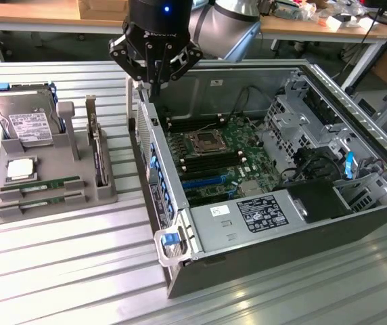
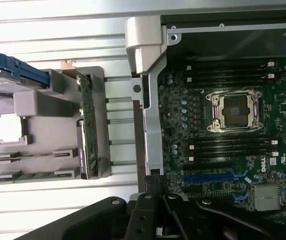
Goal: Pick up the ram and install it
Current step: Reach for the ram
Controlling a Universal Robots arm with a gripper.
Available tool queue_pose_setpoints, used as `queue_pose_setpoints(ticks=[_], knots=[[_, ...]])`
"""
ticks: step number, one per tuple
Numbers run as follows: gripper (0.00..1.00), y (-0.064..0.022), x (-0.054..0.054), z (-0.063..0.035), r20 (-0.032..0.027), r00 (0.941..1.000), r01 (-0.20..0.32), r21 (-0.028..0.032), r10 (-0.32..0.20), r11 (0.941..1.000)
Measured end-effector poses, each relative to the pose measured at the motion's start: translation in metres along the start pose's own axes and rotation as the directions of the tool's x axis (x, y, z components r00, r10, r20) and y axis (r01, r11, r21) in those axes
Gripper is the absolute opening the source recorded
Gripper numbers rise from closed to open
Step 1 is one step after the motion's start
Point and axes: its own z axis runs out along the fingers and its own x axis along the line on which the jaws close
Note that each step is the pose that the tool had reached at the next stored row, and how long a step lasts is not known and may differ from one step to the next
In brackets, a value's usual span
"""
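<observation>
Two alike green sticks lie side by side in slots at the near end of a grey holder [image 1: 4, 152]. One is the ram [image 1: 42, 184] [image 2: 33, 157] and the other is a second stick [image 1: 42, 198] [image 2: 38, 175]. My gripper [image 1: 147, 82] [image 2: 158, 222] hangs shut with nothing in it above the open computer case's wall [image 1: 149, 145], between the holder and the motherboard [image 1: 214, 152]. It is well apart from both sticks. Black memory slots [image 1: 210, 161] [image 2: 228, 147] flank the CPU socket [image 1: 203, 141] [image 2: 233, 111].
The holder also carries a hard drive [image 1: 28, 125], a square processor chip [image 1: 19, 169] and an upright dark card with a metal bracket [image 1: 97, 152]. Drive cages and cables [image 1: 315, 149] crowd the case's far side. A workbench [image 1: 44, 10] stands behind the slatted table.
</observation>
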Motion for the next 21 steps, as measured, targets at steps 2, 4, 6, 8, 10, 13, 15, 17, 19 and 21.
queue_pose_setpoints(ticks=[2, 4, 6, 8, 10, 13, 15, 17, 19, 21], knots=[[0.11, -0.0002, 0.003, -0.0001, 0.0000, 1.0000, 0.000, 0.0000, 0.000, 1.0000], [0.11, -0.0004, 0.007, -0.0002, 0.0000, 1.0000, 0.000, 0.0000, 0.000, 1.0000], [0.11, -0.0007, 0.011, -0.0003, 0.0000, 1.0000, 0.000, 0.0000, 0.000, 1.0000], [0.11, -0.0009, 0.015, -0.0004, 0.0000, 1.0000, 0.000, -0.0001, 0.000, 1.0000], [0.11, -0.0011, 0.019, -0.0005, 0.0000, 1.0000, 0.000, 0.0000, 0.000, 1.0000], [0.11, -0.0015, 0.025, -0.0007, 0.0000, 1.0000, 0.000, -0.0001, 0.000, 1.0000], [0.11, -0.0016, 0.027, -0.0007, 0.0000, 1.0000, 0.000, 0.0000, 0.000, 1.0000], [0.11, -0.0018, 0.030, -0.0008, -0.0001, 1.0000, 0.000, 0.0000, 0.000, 1.0000], [0.11, -0.0020, 0.035, -0.0009, 0.0000, 1.0000, 0.000, 0.0000, 0.000, 1.0000], [0.11, -0.0022, 0.038, -0.0010, 0.0000, 1.0000, 0.000, 0.0000, 0.000, 1.0000]])
